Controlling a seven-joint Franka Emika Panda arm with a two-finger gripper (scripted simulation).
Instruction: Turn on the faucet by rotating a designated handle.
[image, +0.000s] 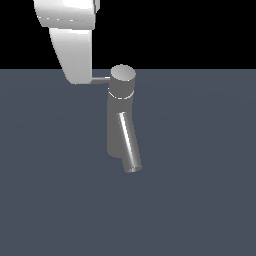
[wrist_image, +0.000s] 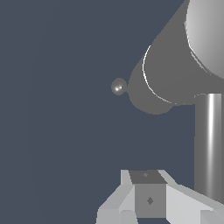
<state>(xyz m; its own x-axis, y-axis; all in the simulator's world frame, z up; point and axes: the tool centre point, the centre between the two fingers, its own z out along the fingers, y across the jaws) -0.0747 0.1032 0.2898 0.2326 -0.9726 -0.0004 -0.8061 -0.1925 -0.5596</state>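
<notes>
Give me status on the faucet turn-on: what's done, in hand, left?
Done: the arm has reached the faucet; its white link covers the outer end of the handle. In hand: the gripper sits beside the rod, though contact is unclear. Left: rotating the handle; nothing shows it turned.

A flat, dull blue-grey table (image: 200, 200) spreads across the lower part of the exterior view. Behind its far edge hangs a plain black backdrop (image: 190, 30).
</notes>
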